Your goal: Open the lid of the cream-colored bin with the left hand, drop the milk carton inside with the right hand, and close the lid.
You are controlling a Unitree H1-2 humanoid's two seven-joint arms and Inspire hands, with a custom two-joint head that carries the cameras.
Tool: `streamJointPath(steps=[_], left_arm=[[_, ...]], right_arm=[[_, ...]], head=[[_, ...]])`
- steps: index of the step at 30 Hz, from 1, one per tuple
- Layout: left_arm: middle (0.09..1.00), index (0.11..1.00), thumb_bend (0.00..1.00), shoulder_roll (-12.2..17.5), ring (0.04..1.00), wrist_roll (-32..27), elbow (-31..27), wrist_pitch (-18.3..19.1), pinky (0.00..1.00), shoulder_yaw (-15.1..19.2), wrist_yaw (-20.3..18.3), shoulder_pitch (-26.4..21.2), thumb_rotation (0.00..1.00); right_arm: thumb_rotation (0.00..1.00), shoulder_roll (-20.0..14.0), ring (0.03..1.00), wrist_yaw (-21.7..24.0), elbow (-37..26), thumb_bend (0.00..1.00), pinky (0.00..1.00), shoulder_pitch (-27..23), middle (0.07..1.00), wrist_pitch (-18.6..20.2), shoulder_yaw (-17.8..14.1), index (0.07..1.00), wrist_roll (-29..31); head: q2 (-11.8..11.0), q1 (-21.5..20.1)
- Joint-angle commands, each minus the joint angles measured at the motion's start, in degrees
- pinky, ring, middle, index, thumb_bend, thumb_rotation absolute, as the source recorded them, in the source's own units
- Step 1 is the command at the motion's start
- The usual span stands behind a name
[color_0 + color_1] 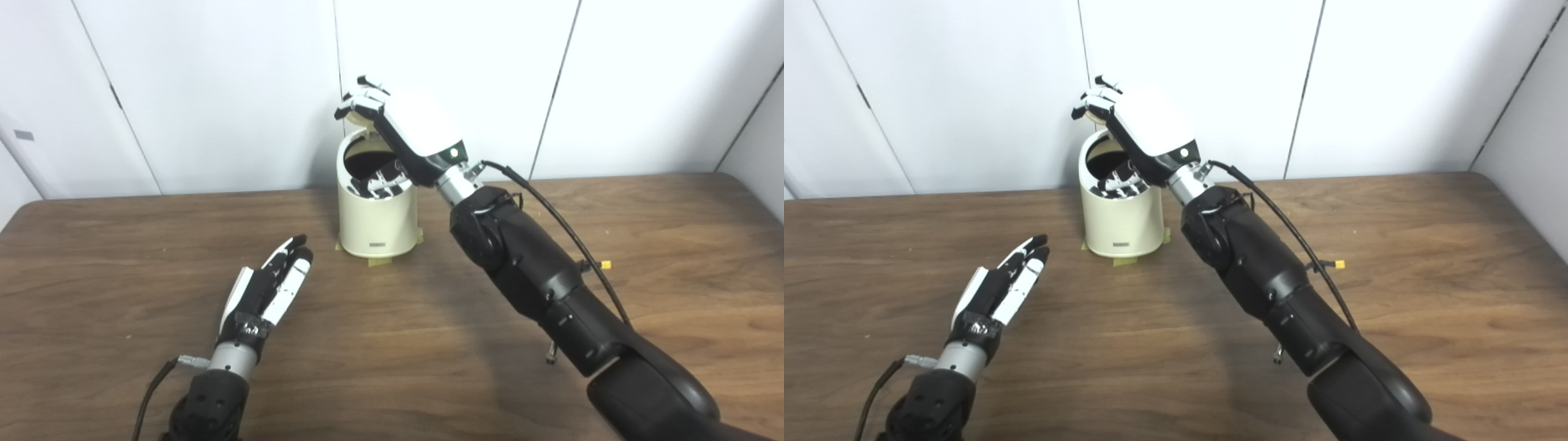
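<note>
1. Left eye view: the cream-colored bin stands upright on the wooden desk, near the desk's far edge, with strips of tape at its base.
2. The bin's top is open and dark inside; a black-and-white patterned thing shows just within the rim, too small to tell whether it is the milk carton or part of the hand.
3. The right hand hangs over the bin's opening, its white back turned up and its fingers curled past the far rim. What it grips, if anything, cannot be told from here.
4. The left hand lies in front of the bin and to its left, well apart from it, low over the desk. Its fingers are stretched out flat toward the bin, and it holds nothing.
5. Right eye view: the bin is again upright, with the right hand directly above its mouth and the forearm sloping down from the bin toward the near edge.
6. The left hand is flat and empty, left of the bin and nearer the camera.
</note>
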Motion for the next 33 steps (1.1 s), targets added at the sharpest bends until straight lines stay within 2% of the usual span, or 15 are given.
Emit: streamJointPath(steps=[1,8,9,10,11,12,13,16,18,21,24,33], left_arm=[[0.926,0.932,0.47,0.21,0.934,0.24,-1.42,-2.28,0.91,-0.09,0.36,-1.42,0.85],[0.921,0.93,0.47,-0.09,0.937,-0.12,-1.32,-2.43,0.93,0.14,0.51,-1.4,0.85],[0.922,0.93,0.47,-0.06,0.938,0.06,-1.29,-2.39,0.93,0.04,0.55,-1.42,0.85],[0.922,0.93,0.47,-0.07,0.938,0.12,-1.28,-2.31,0.93,0.0,0.56,-1.45,0.85],[0.922,0.931,0.47,-0.08,0.937,0.16,-1.28,-2.25,0.92,-0.04,0.56,-1.47,0.85],[0.923,0.931,0.47,-0.05,0.937,0.18,-1.19,-2.4,0.92,-0.07,0.56,-1.46,0.85],[0.922,0.93,0.47,-0.03,0.931,0.17,-1.13,-2.54,0.91,-0.08,0.56,-1.45,0.85],[0.929,0.93,0.48,-0.02,0.932,0.02,-0.86,-2.71,0.91,-0.05,0.51,-1.39,0.85],[0.932,0.929,0.48,-0.02,0.934,-0.09,-0.64,-2.99,0.91,-0.06,0.49,-1.37,0.84],[0.938,0.935,0.47,0.01,0.94,-0.63,-0.35,-3.52,0.92,-0.03,0.19,-1.34,0.83],[0.942,0.941,0.46,0.15,0.943,-0.75,-0.07,-3.97,0.92,-0.1,0.09,-1.29,0.83],[0.947,0.94,0.46,0.25,0.949,-0.82,0.29,-4.47,0.92,-0.11,0.04,-1.36,0.82]], right_arm=[[0.14,-0.55,0.853,-1.72,-1.67,0.87,1.0,-2.58,0.77,0.57,-0.74,0.673,0.18],[0.15,-0.58,0.855,-1.62,-1.69,0.86,1.0,-2.47,0.775,0.24,-0.99,0.678,0.63],[0.15,-0.66,0.854,-2.0,-1.82,0.86,1.0,-2.31,0.775,-0.7,-1.23,0.678,1.35],[0.13,-0.73,0.799,-2.82,-1.8,0.83,0.89,-2.14,0.729,-2.09,-1.53,0.658,2.24],[0.14,-0.78,0.738,-3.44,-1.75,0.68,0.78,-2.04,0.671,-3.09,-1.73,0.578,2.87],[0.14,-0.87,0.707,-5.48,-1.45,0.61,0.73,-1.85,0.641,-4.82,-1.94,0.537,3.31],[0.06,-0.94,0.616,-6.93,-1.19,0.56,0.62,-1.75,0.55,-5.92,-2.04,0.505,3.49],[0.01,-1.27,0.514,-13.36,-0.09,0.53,0.51,-1.4,0.464,-8.97,-1.93,0.492,2.27],[0.0,-1.38,0.496,-15.71,0.06,0.53,0.49,-1.01,0.445,-9.53,-1.89,0.494,1.65],[0.0,-1.6,0.508,-17.07,-0.25,0.53,0.51,-0.32,0.441,-9.83,-1.99,0.495,1.74],[0.0,-1.95,0.514,-17.41,-0.75,0.53,0.54,0.29,0.436,-9.94,-2.03,0.495,1.99],[0.0,-2.77,0.509,-16.74,-2.06,0.53,0.54,2.23,0.436,-10.27,-2.5,0.498,3.17]], head=[[0.03,-0.06],[0.04,-0.12],[0.14,-0.14],[0.14,-0.14],[0.14,-0.14],[0.14,-0.14],[0.14,-0.14],[0.04,-0.24],[0.07,-0.25],[0.04,-0.22],[0.04,-0.23],[0.04,-0.25]])
